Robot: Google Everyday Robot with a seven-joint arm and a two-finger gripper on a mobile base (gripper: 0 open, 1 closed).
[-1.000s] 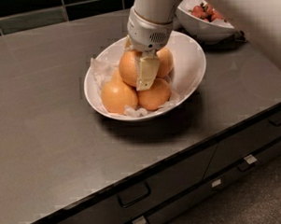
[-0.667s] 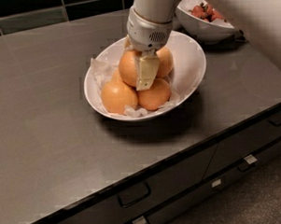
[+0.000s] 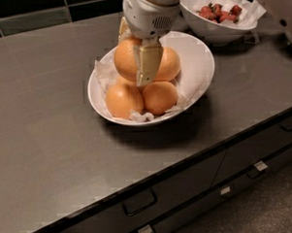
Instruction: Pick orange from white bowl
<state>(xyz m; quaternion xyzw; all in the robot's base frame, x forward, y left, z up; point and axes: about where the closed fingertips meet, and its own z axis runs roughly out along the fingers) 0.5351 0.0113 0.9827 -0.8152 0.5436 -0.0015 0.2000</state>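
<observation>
The orange [image 3: 124, 60], large, round and deep in colour, was held just above the other oranges [image 3: 159, 96] inside the white bowl [image 3: 202, 62]. This was a wide glossy dish lined with crumpled paper [image 3: 141, 116], upright on the bench [image 3: 49, 118]. The gripper [image 3: 133, 58] stood over the orange, its fingers [image 3: 147, 65] pressed against its sides.

Single view: high on the drawer side of the desk [image 3: 50, 156], tilted steeply down, close in. Pincer [image 3: 134, 58] at top centre, clasping the orange [image 3: 124, 61] over the white bowl [image 3: 201, 53].
</observation>
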